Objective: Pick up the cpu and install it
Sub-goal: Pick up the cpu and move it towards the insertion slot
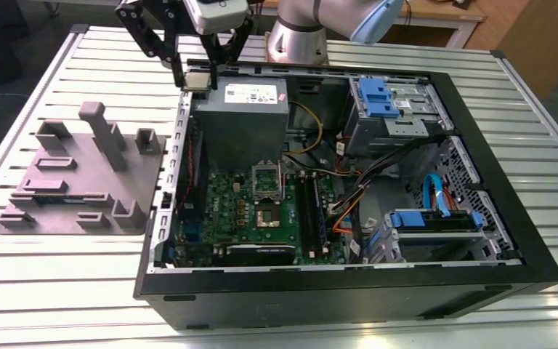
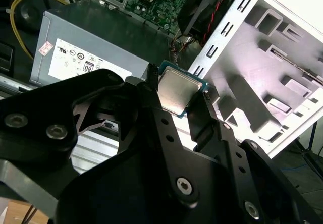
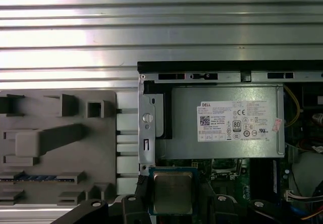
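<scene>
Gripper: the gripper [image 2: 177,97] is closed on the cpu [image 3: 173,192], which is pinched at 2 opposite edges.
Location: the cpu is held in the air over the computer case [image 1: 511,218] corner, near the grey power supply box [image 1: 240,123].
Handling: it is judged light, stiff and fragile underneath; only the edges should be gripped.
Orientation: the metal top is turned towards the wrist cameras. No long axis is offered by the square shape.

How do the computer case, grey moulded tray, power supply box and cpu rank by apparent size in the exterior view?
Largest to smallest:
1. computer case
2. grey moulded tray
3. power supply box
4. cpu, clamped in the gripper, by far the smallest
</scene>
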`<state>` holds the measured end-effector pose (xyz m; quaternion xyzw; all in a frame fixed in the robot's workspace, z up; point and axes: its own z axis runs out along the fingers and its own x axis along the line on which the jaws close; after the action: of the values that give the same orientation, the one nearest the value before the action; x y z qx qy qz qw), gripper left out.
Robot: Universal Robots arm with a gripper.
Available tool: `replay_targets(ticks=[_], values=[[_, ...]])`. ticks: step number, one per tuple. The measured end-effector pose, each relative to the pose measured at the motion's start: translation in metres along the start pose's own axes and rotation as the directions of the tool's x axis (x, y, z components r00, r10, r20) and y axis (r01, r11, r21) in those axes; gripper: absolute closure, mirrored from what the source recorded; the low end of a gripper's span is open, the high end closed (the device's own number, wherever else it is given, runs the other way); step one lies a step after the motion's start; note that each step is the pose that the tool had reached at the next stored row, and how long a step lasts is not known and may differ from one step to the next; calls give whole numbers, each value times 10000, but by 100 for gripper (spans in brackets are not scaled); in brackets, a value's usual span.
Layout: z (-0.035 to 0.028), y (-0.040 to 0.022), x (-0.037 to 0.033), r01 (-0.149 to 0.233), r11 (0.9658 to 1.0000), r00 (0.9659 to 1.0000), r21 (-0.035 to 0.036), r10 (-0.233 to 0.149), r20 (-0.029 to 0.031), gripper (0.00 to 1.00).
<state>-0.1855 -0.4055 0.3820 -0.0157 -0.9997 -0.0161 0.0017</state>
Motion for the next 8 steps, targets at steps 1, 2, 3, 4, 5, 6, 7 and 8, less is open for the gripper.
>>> replay_targets(ticks=[1,2,3,4,5,6,7,8], values=[[0,0,-4,0,10000,10000,0,0,0,53],[0,0,-7,0,10000,10000,0,0,0,53],[0,1,-17,0,10000,10000,0,0,0,53],[0,1,-21,0,10000,10000,0,0,0,53],[0,1,-25,0,10000,10000,0,0,0,53],[0,1,-29,1,10000,10000,-1,-1,0,53],[0,1,-32,0,10000,10000,0,0,0,53],[0,1,-36,0,10000,10000,0,0,0,53]])
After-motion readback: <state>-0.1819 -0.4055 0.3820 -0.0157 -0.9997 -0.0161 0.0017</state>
